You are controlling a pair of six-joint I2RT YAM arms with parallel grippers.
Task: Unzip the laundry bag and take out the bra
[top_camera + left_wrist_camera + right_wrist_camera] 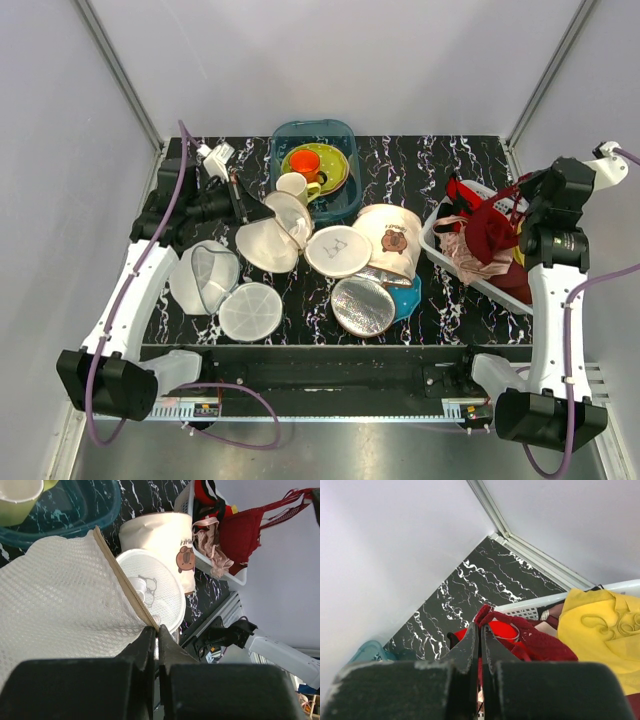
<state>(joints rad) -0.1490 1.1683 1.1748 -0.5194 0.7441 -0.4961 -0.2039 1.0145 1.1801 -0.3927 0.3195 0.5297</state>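
The laundry bag lies mid-table, its round white face with the bra drawing (338, 250) turned up; it also shows in the left wrist view (150, 587). Its mesh dome half (270, 240) stands open beside it. My left gripper (262, 208) is shut on the tan zipper edge (125, 580) of that mesh, with the jaws (157, 629) pinching the tape's end. My right gripper (510, 203) is shut on the maroon bra (490, 235), which hangs over the white basket (440, 252). Maroon fabric (540, 642) sits at the right gripper's tips (480, 625). The bra also shows hanging in the left wrist view (242, 530).
The basket holds a bright red garment (462, 190), a pale pink one (462, 250) and yellow cloth (600, 630). A cream cylindrical bag (392, 235) with a silver lid (362, 305) lies centre. Two more white mesh bags (205, 278) lie left. A teal tub (340, 135) with dishes stands behind.
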